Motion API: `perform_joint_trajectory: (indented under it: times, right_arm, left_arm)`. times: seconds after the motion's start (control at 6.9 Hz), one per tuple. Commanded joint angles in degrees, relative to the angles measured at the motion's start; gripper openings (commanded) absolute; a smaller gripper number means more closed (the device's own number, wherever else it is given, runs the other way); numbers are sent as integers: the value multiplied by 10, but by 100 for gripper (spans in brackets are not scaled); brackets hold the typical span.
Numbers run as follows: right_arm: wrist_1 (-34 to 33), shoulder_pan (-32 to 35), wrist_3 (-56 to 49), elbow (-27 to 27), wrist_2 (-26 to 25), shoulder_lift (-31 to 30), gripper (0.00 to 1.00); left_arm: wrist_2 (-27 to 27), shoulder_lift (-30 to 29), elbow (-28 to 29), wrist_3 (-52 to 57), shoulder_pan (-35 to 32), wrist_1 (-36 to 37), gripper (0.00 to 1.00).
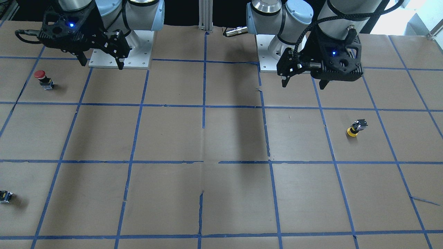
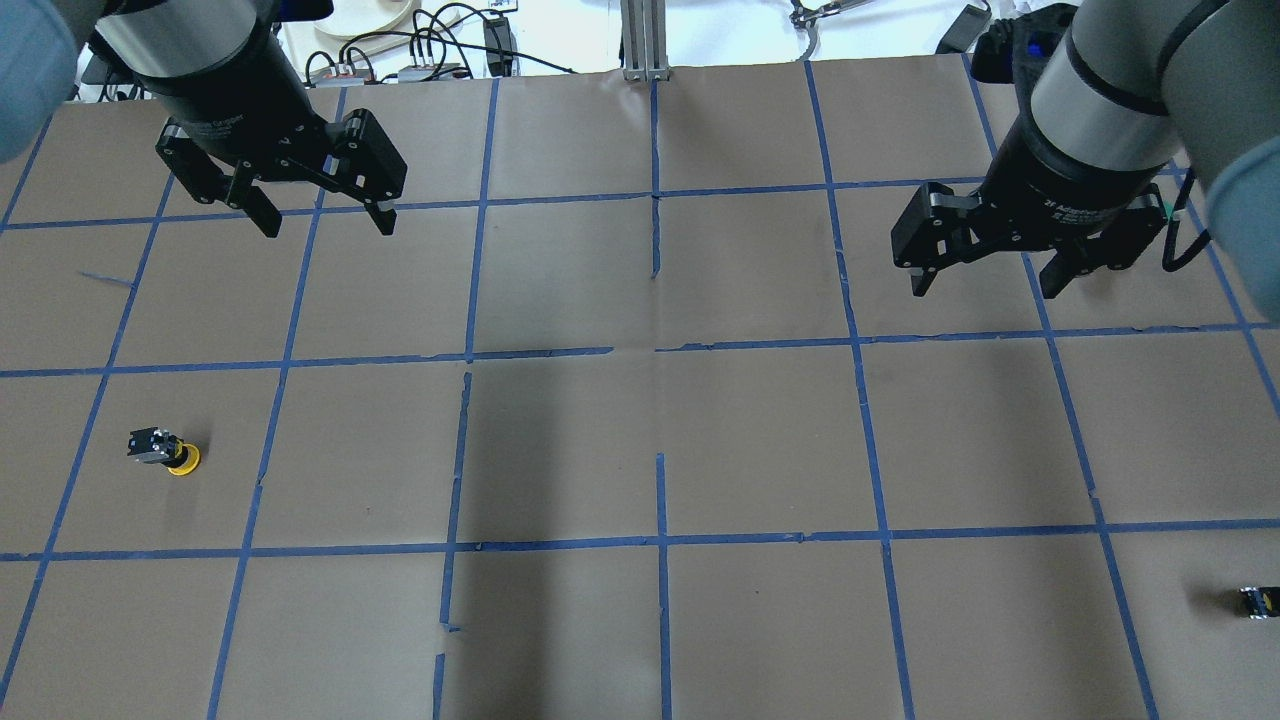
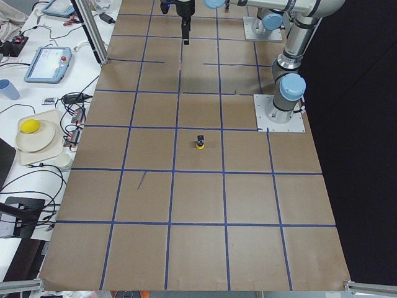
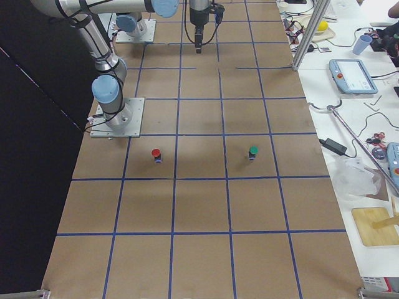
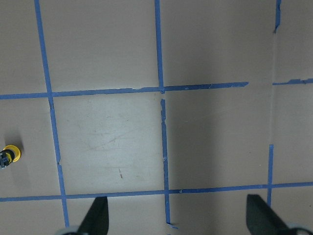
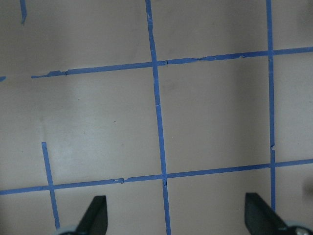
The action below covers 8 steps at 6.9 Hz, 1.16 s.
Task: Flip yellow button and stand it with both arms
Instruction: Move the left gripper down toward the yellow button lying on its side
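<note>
The yellow button (image 1: 356, 128) rests cap-down and leaning on the brown paper table, its black-and-silver body pointing up. It also shows in the overhead view (image 2: 165, 451), the exterior left view (image 3: 200, 143) and at the left edge of the left wrist view (image 5: 10, 155). My left gripper (image 2: 328, 228) hangs open and empty above the table, well back from the button, nearer the robot base; it also shows in the front-facing view (image 1: 304, 85). My right gripper (image 2: 985, 290) hangs open and empty on the far side of the table (image 1: 102, 65).
A red-capped button (image 1: 43, 79) stands on the right arm's side. A green-capped button stands on the same side, farther from the robot. Blue tape lines grid the table (image 2: 640, 450). The arm base plates (image 1: 121, 62) sit at the robot's edge.
</note>
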Motion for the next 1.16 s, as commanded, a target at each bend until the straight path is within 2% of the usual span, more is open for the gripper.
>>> perform_joint_trajectory:
  times: [0.0, 0.29, 0.72, 0.87, 1.01]
  right_arm:
    - [2, 0, 0, 0, -2, 0, 100]
    - [2, 0, 0, 1, -2, 0, 100]
    - [2, 0, 0, 1, -2, 0, 100]
    - [3, 0, 0, 1, -2, 0, 100]
    - [1, 0, 0, 1, -2, 0, 100]
  left_arm:
    - [-2, 0, 0, 0, 0, 0, 100]
    - [7, 4, -16, 14, 17, -4, 100]
    - [7, 0, -50, 180, 169, -16, 100]
    - [40, -5, -72, 244, 214, -11, 100]
    - [66, -10, -94, 247, 237, 5, 100]
